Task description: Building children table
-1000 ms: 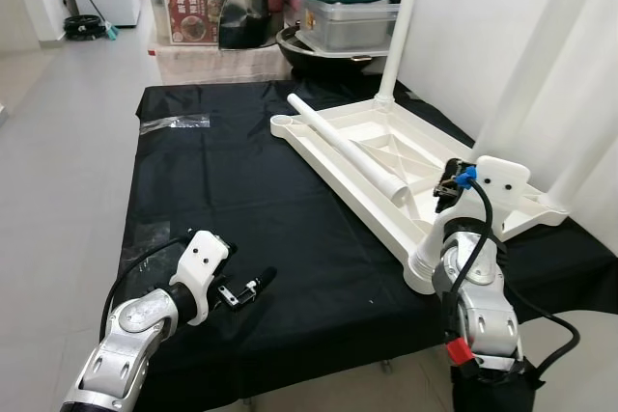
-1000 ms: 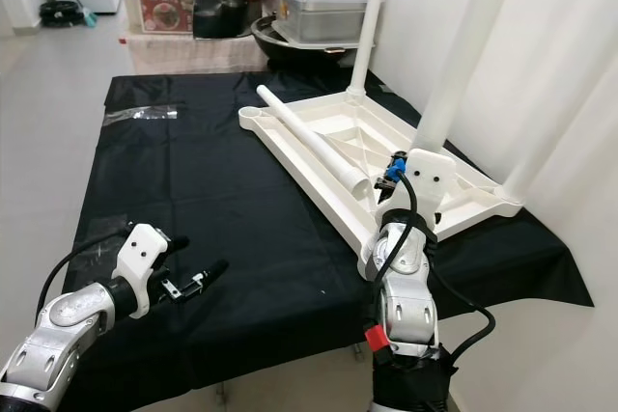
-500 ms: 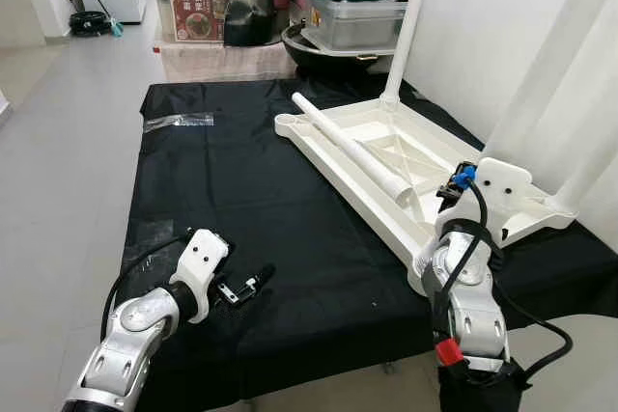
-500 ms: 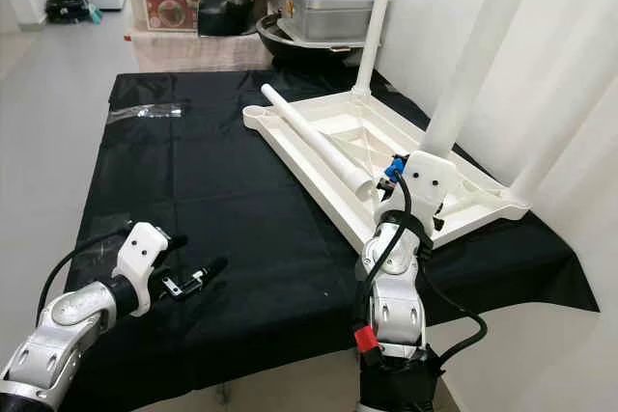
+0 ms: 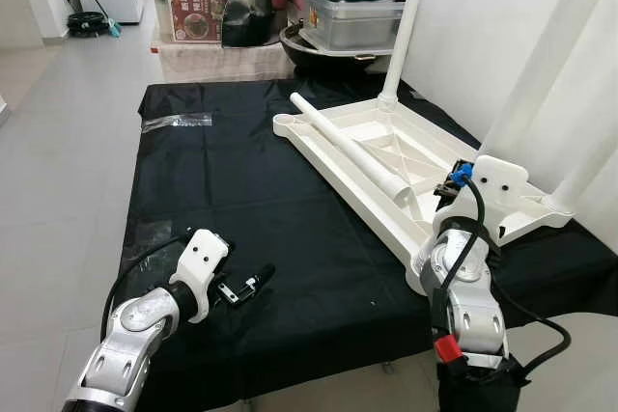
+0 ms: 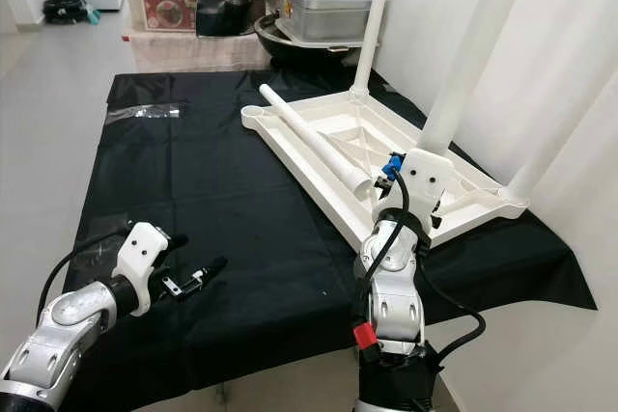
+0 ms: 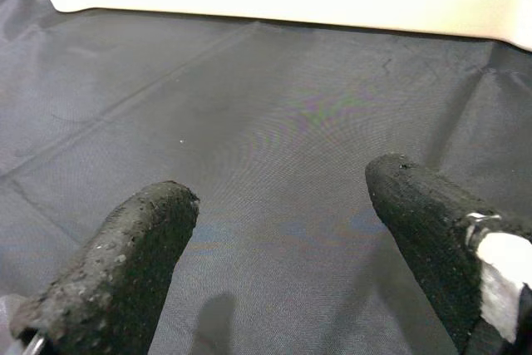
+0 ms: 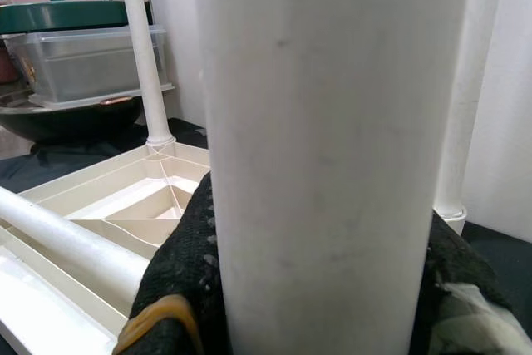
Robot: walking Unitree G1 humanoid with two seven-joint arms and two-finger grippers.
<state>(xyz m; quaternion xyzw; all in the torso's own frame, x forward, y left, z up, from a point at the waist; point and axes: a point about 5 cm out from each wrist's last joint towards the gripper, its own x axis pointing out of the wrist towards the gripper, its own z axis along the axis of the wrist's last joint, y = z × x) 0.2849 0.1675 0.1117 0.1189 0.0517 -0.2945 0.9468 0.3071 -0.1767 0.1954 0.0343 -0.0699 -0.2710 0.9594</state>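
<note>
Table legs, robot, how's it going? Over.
Right hand shut on upright leg. Left hand open over black cloth. Loose leg lies in upturned tabletop. Nothing in the way.

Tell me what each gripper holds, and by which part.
Right gripper clasps an upright white leg partway up, well above the tabletop. Left gripper is open over the black cloth, holding nothing.

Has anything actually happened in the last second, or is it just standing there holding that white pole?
Little visibly changed; only the right arm shifted slightly and the held leg's tilt changed a little. The right gripper stays clamped around the upright table leg, and the left gripper still hovers open over the black cloth.
</note>
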